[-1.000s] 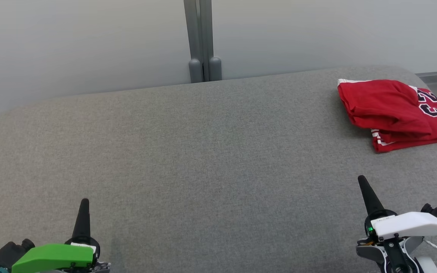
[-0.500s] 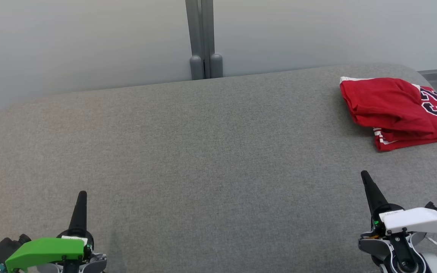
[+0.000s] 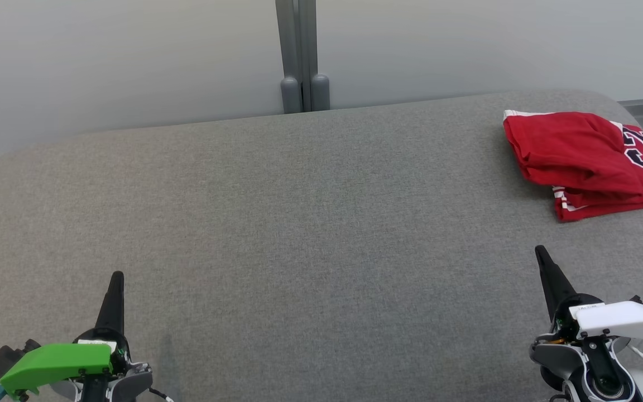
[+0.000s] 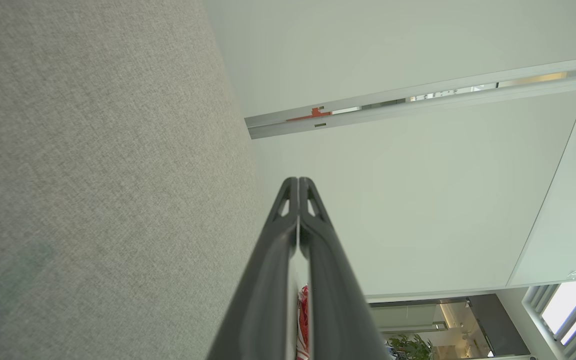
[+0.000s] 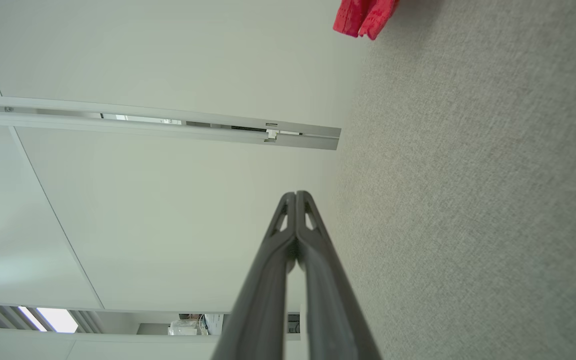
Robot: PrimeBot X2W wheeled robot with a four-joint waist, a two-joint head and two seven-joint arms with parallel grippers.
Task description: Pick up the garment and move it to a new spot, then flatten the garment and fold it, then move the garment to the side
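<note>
Garment [image 3: 584, 162]: folded at table's [image 3: 299, 223] far right, unmoved this past second; my left gripper [image 3: 116, 276] and right gripper [image 3: 539, 251], fingers together, empty; task likely finished.

The jersey [image 3: 584, 162] lies on the desk [image 3: 310, 223] near its far right corner. The left end effector [image 3: 116, 279] is over the near left part of the desk. The right end effector [image 3: 541, 255] is over the near right, in front of the jersey and apart from it. A wall post [image 3: 302, 56] stands behind the desk's middle.
</note>
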